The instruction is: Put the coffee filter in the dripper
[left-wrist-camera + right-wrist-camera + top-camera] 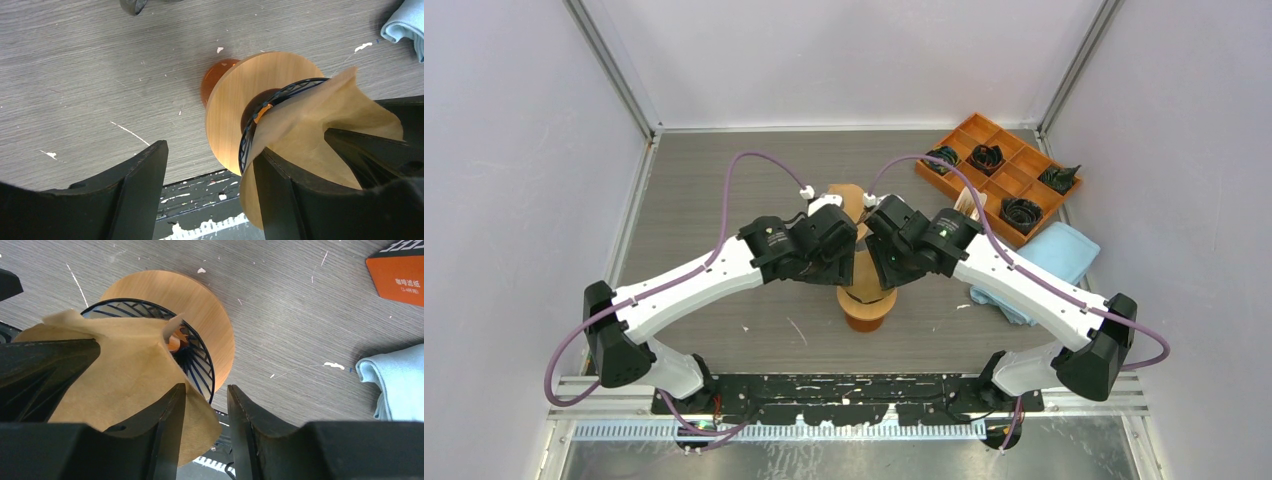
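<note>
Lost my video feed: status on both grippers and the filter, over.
Left gripper open, coffee filter draped on one finger. Right gripper open, filter edge in its gap. Filter crumpled over dripper rim, not seated. Nothing else on the dripper.

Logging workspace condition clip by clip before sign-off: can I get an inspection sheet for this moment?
Surface: grey wood-grain table, scratched, with white flecks.
Job's things: paper filter draped crumpled over the rim of the dripper, not seated in it.
Clutter: orange compartment tray holding black items; blue cloth; orange and black printed box.
Tools: left tool open wide, with the filter lying against one finger; right tool open narrowly, with the filter's edge at its fingers.
Cables: purple cables arch off both arms.
Surroundings: pale enclosure walls.
</note>
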Action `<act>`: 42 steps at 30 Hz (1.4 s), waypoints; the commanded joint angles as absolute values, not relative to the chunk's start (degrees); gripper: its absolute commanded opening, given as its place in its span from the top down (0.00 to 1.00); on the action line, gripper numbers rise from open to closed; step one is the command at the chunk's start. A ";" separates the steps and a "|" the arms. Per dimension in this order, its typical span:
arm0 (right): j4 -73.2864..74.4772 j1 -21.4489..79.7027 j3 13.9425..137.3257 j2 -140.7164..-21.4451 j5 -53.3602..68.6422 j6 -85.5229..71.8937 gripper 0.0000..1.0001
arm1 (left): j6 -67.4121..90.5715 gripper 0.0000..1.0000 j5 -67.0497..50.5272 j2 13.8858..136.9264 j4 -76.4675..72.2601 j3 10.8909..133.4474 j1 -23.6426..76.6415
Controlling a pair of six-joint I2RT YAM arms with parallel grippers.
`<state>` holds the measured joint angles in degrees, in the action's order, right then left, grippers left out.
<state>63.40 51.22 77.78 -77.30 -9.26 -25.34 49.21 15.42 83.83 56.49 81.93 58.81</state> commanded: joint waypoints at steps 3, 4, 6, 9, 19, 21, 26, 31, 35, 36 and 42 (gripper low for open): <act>59.57 50.81 76.55 -76.33 -10.63 -24.27 0.56 | 48.98 0.34 14.99 83.49 53.84 80.90 58.45; 59.20 50.79 76.30 -76.34 -10.57 -24.21 0.56 | 48.98 0.34 14.86 83.45 53.58 80.68 58.45; 58.78 50.80 76.06 -76.38 -10.27 -24.04 0.56 | 48.95 0.34 14.57 83.44 53.30 80.45 58.45; 58.55 50.78 76.03 -76.46 -10.17 -23.83 0.55 | 48.96 0.33 14.29 83.18 52.75 80.18 58.45; 58.24 50.71 77.03 -75.54 -10.70 -23.79 0.51 | 48.70 0.32 14.17 82.43 51.27 79.44 58.37; 58.21 50.76 77.73 -75.24 -10.53 -23.77 0.49 | 48.63 0.31 14.23 82.44 51.24 79.45 58.41; 58.16 50.59 78.63 -74.77 -10.03 -23.56 0.46 | 48.52 0.31 13.88 82.70 51.15 79.61 58.48; 56.90 49.74 77.83 -73.72 -10.51 -23.38 0.46 | 48.34 0.30 14.15 82.59 50.71 79.45 58.38; 55.00 48.47 75.82 -73.00 -9.91 -23.30 0.46 | 48.34 0.30 14.02 82.87 50.98 79.14 58.36; 54.45 48.10 75.25 -72.83 -9.59 -23.29 0.46 | 48.34 0.30 14.06 82.81 50.99 78.96 58.36; 52.01 46.95 72.26 -72.43 -8.15 -23.38 0.46 | 48.41 0.30 14.40 82.59 50.54 77.78 58.41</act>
<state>55.72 47.51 73.36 -73.84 -9.04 -23.90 49.01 13.91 83.81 52.86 78.17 58.70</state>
